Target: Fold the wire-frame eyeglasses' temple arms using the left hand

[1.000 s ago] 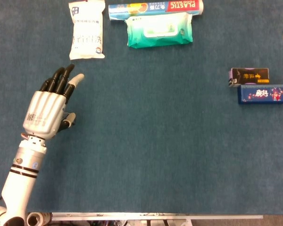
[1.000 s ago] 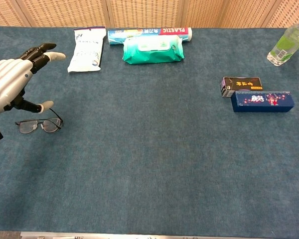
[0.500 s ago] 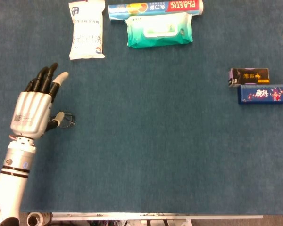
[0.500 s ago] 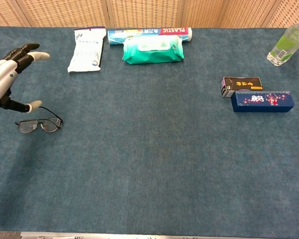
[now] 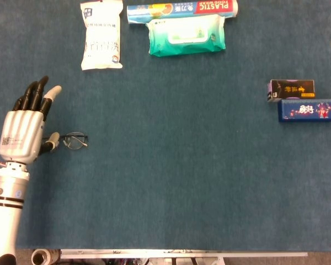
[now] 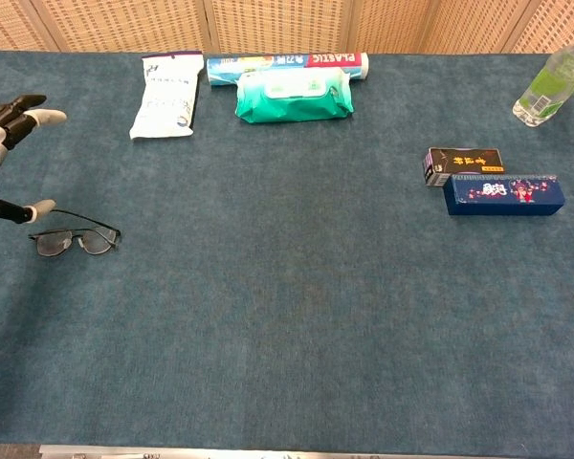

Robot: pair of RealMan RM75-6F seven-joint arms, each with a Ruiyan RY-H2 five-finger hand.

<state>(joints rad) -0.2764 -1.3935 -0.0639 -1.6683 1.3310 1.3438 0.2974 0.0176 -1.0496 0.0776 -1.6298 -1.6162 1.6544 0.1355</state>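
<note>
The wire-frame eyeglasses [image 5: 72, 141] lie on the blue cloth at the left; in the chest view the eyeglasses [image 6: 96, 242] rest lenses toward the camera, with a thin temple arm running behind them. My left hand [image 5: 23, 131] hovers just left of them, flat, back up, fingers stretched out and holding nothing. Its thumb tip is a short gap from the frame's left end. The chest view catches only the fingers, thumb and part of the back of the left hand [image 6: 8, 120] at the left edge. The right hand appears in neither view.
A white pouch [image 5: 102, 34], a green wipes pack [image 5: 186, 34] and a plastic-wrap box [image 5: 182, 9] line the far edge. A black box [image 5: 291, 88] and a blue box [image 5: 310, 109] sit at the right. A green bottle [image 6: 553, 81] stands far right.
My left hand has slid leftward off the eyeglasses, uncovering them in the head view. The glasses have stayed in place.
</note>
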